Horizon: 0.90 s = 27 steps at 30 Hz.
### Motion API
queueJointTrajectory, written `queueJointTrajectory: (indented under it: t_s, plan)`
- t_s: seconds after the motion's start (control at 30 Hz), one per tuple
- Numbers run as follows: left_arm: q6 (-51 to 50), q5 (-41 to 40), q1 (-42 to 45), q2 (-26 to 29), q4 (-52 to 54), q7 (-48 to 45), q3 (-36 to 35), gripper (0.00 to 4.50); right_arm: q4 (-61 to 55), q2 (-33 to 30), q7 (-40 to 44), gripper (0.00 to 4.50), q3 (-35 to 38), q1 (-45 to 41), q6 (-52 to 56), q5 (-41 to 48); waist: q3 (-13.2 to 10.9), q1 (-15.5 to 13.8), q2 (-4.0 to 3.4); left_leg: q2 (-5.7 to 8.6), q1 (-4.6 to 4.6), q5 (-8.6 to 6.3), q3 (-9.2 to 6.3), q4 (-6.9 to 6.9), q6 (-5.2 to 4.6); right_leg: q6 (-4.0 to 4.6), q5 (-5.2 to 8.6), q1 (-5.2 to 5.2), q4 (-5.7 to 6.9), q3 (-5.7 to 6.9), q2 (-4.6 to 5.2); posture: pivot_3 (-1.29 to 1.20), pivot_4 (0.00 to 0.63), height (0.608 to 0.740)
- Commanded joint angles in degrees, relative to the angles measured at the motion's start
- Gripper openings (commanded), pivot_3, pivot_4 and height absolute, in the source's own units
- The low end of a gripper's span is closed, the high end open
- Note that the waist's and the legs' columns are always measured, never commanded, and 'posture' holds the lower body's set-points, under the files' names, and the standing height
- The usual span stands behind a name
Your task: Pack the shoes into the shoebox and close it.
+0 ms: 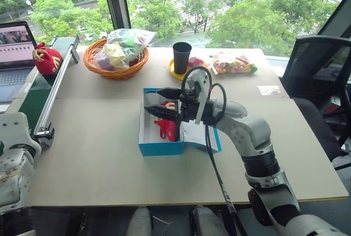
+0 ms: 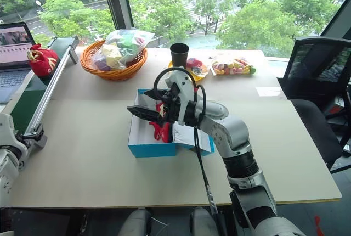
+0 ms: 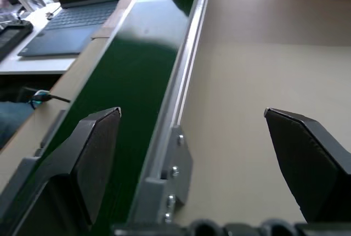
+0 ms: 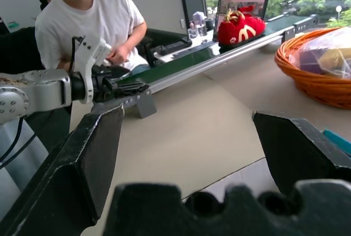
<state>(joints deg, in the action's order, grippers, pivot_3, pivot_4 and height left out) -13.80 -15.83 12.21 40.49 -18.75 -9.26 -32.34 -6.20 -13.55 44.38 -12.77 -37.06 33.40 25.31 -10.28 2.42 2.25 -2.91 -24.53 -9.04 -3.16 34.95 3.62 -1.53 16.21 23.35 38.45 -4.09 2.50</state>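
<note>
Red shoe with yellow arched logo, blue shoebox unlabelled

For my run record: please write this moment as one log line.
shoebox: open, one shoe inside | other shoe: on conveyor | right gripper: open over box | left gripper: open

Blue shoebox lies open (white inside) just under right hand, w/ one red shoe in it. 2nd red shoe, cream markings, sits well beyond left hand.
</note>
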Motion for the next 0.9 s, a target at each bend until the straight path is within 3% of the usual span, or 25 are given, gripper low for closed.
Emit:
queueJointTrajectory:
  t_s: [0.03,0.4,0.9]
  plan:
    - [6.10,0.68,2.58,1.57,-6.16,-2.39,-0.55,4.50,-2.36,-0.11,0.30,4.47,0.77,0.09,-1.89,-0.14,0.00,0.02,0.00,-0.01,0.00,0.00,-0.01,0.00,0.00,0.00,0.00,0.00,0.01,0.01,-0.01,0.00,0.150,0.734]
    - [15.50,1.78,11.95,3.34,-23.62,-3.55,0.79,4.50,-4.11,-0.66,-0.43,4.47,1.20,0.64,0.25,0.58,0.03,-0.13,0.06,0.00,0.02,0.00,-0.03,0.03,0.00,-0.01,0.00,-0.04,0.04,0.04,0.00,0.00,0.150,0.734]
    - [20.63,1.12,12.75,3.70,-32.27,-3.18,0.09,4.50,-4.45,-2.84,-0.98,4.47,1.91,-0.65,2.74,0.47,0.04,0.04,0.07,0.01,0.08,0.00,-0.01,0.02,0.00,-0.01,0.00,-0.07,0.09,0.04,0.01,0.00,0.150,0.734]
